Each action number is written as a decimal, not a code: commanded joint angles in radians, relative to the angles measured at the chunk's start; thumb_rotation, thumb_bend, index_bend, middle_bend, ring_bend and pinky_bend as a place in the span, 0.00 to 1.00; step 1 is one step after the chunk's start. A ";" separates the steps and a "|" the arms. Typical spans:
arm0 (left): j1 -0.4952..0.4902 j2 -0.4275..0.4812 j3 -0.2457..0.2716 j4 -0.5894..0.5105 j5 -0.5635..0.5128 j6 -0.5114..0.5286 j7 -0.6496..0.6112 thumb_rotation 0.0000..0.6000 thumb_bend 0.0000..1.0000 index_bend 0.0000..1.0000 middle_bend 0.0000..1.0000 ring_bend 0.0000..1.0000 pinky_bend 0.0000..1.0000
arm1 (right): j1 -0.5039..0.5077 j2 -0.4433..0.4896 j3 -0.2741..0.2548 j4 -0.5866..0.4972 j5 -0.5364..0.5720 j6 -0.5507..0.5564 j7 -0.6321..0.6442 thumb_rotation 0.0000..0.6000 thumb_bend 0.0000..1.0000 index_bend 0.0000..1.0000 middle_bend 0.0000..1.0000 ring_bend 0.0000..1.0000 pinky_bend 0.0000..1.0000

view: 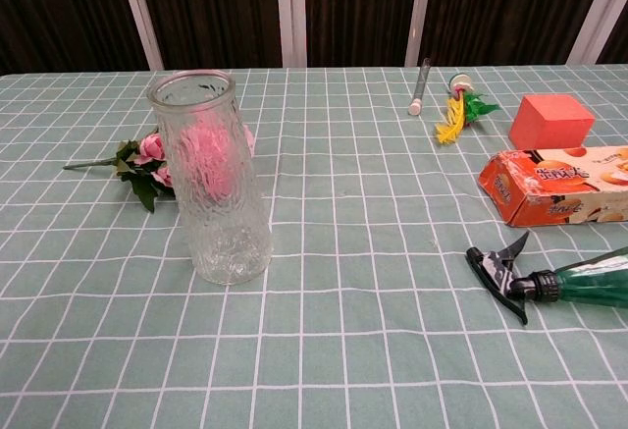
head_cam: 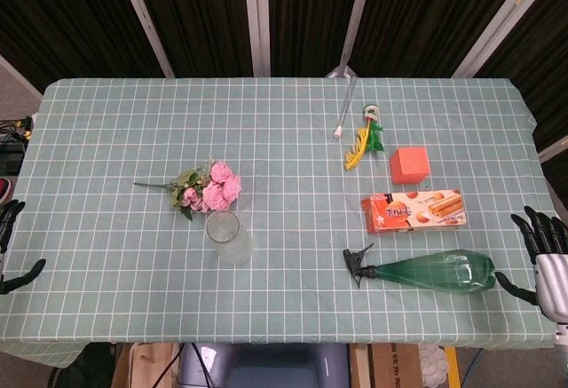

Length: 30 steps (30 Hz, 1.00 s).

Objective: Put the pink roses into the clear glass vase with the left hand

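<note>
Pink roses (head_cam: 213, 187) lie flat beside the upright ribbed glass vase (view: 211, 180); left hand (head_cam: 11, 237) spread, empty.

Near right-side fingers (head_cam: 543, 228): green spray bottle (head_cam: 426, 273) lying flat, biscuit box (head_cam: 414, 209) just beyond it, orange block (head_cam: 409, 165), yellow-green toy (head_cam: 365, 139), thin tube (head_cam: 344, 104) farther off.

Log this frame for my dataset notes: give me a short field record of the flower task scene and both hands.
roses: pink roses lying on the table, stem pointing left, just behind the vase
vase: clear glass vase upright, nothing inside
left robot hand: at the table's left edge, holding nothing, fingers apart
right robot hand: at the right edge, open, near the green spray bottle
task state: roses not yet picked up
</note>
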 commanded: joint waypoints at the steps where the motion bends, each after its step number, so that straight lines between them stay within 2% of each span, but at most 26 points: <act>1: -0.003 -0.003 -0.001 0.004 0.004 -0.007 0.002 1.00 0.30 0.09 0.06 0.00 0.00 | 0.003 -0.005 0.001 0.006 -0.001 -0.001 -0.006 1.00 0.21 0.13 0.05 0.02 0.00; 22: -0.016 -0.019 -0.012 0.013 0.000 -0.055 0.004 1.00 0.30 0.09 0.07 0.00 0.00 | -0.010 0.001 -0.003 -0.004 0.001 0.015 -0.005 1.00 0.21 0.13 0.05 0.02 0.00; 27: -0.049 -0.032 -0.026 0.024 -0.024 -0.117 0.029 1.00 0.28 0.08 0.06 0.00 0.00 | -0.014 0.006 -0.003 -0.011 0.004 0.019 0.001 1.00 0.21 0.13 0.05 0.02 0.00; 30: -0.096 -0.028 -0.054 0.020 -0.055 -0.182 0.066 1.00 0.25 0.08 0.06 0.00 0.00 | -0.014 0.007 -0.003 -0.013 0.008 0.016 0.000 1.00 0.21 0.13 0.05 0.02 0.00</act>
